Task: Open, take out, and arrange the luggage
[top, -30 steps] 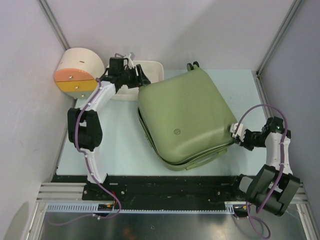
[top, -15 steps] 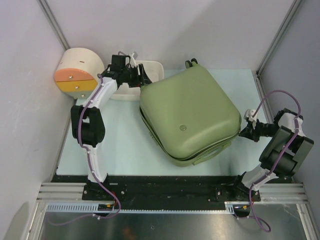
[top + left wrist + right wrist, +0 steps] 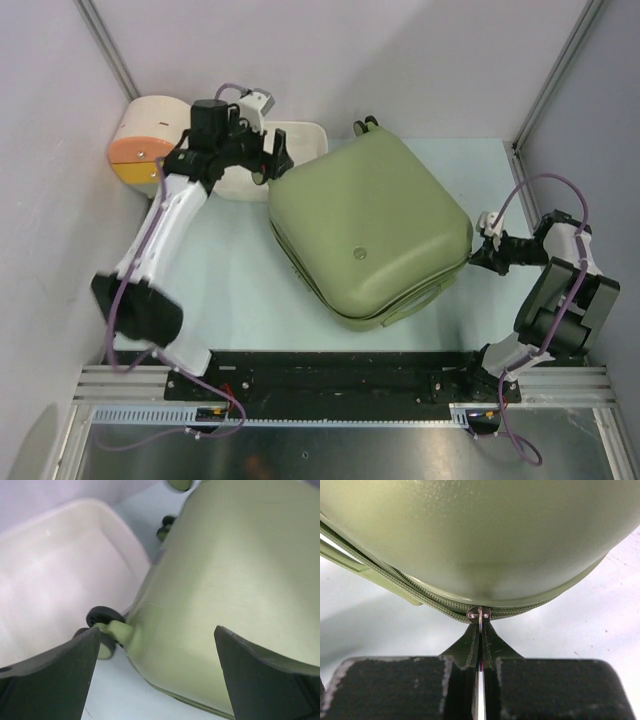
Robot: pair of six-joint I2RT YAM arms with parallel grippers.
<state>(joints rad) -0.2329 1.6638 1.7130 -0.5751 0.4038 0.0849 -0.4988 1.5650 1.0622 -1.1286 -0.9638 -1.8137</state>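
The olive-green luggage (image 3: 370,235) lies flat and partly unzipped in the middle of the table, with its black wheels (image 3: 364,125) at the far edge. My left gripper (image 3: 274,160) hovers open at its far-left corner. In the left wrist view the wide-apart fingers (image 3: 50,680) frame the shell (image 3: 240,580) and a wheel (image 3: 102,617), touching nothing. My right gripper (image 3: 477,256) is at the luggage's right edge. The right wrist view shows it (image 3: 480,632) shut on the metal zipper pull, just below the slider (image 3: 479,613) on the zip line.
A white rectangular tub (image 3: 300,138) stands at the back, against the luggage's far-left corner. A round cream drawer box with an orange front (image 3: 145,140) sits in the back left corner. Walls close in on three sides. A black rail (image 3: 330,365) runs along the near edge.
The left gripper has opened wide and its arm has swung out to the left. The luggage has shifted slightly left. The right gripper stays shut on the zipper pull.
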